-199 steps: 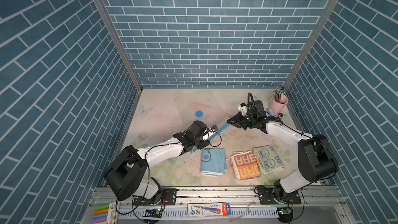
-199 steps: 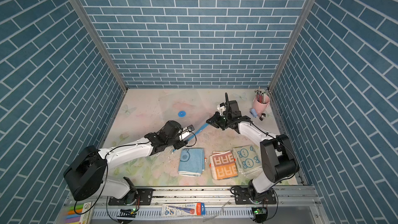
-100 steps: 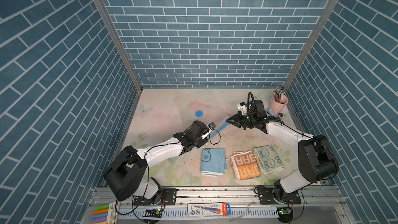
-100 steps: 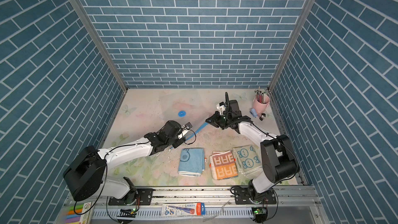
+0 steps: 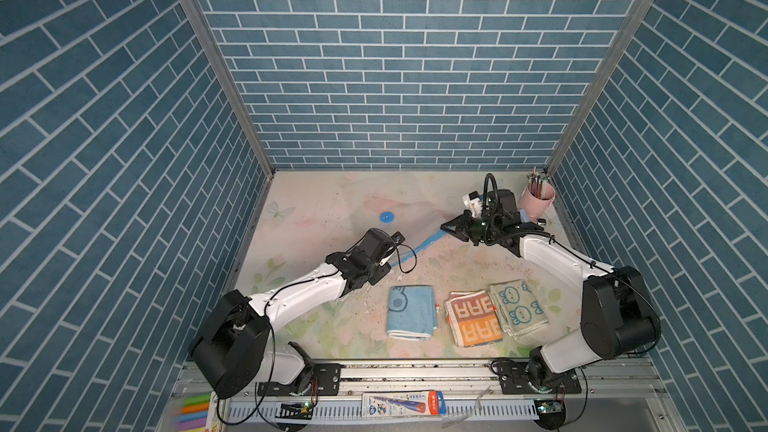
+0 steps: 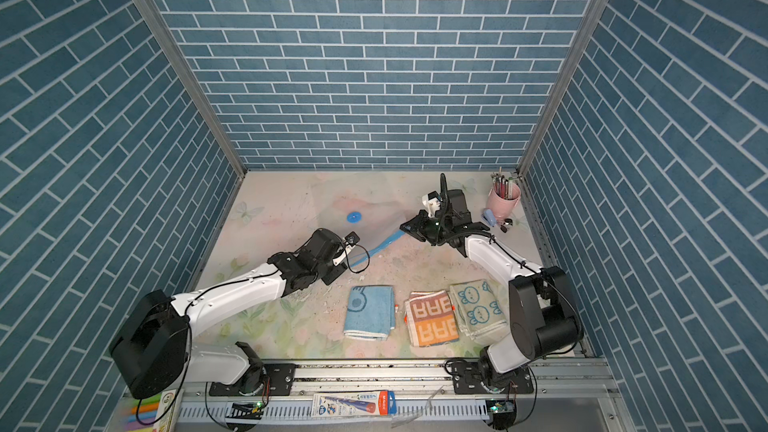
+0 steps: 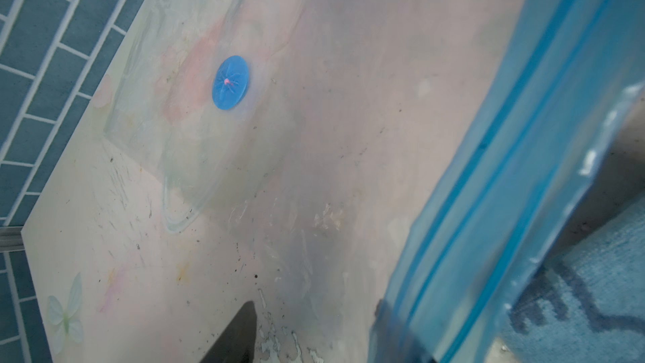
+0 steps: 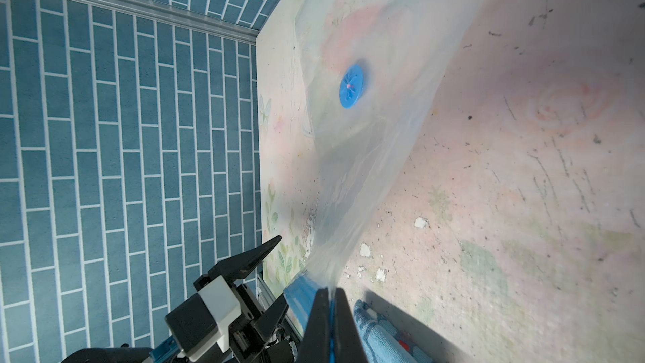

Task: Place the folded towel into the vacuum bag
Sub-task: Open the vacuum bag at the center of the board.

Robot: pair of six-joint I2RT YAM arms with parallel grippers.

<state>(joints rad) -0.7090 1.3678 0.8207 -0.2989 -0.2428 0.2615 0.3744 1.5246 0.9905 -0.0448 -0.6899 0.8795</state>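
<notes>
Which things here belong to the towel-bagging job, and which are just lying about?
Job: vacuum bag, held at its zip strip by the shut right gripper; open left gripper; blue towel, nearest the bag, probably the one.
Lying about: pen cup; box on the rail; orange towel; bunny towel.

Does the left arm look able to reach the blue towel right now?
Probably yes. The blue towel lies uncovered close beside the left gripper, whose jaws stand apart, with nothing in the way.
</notes>
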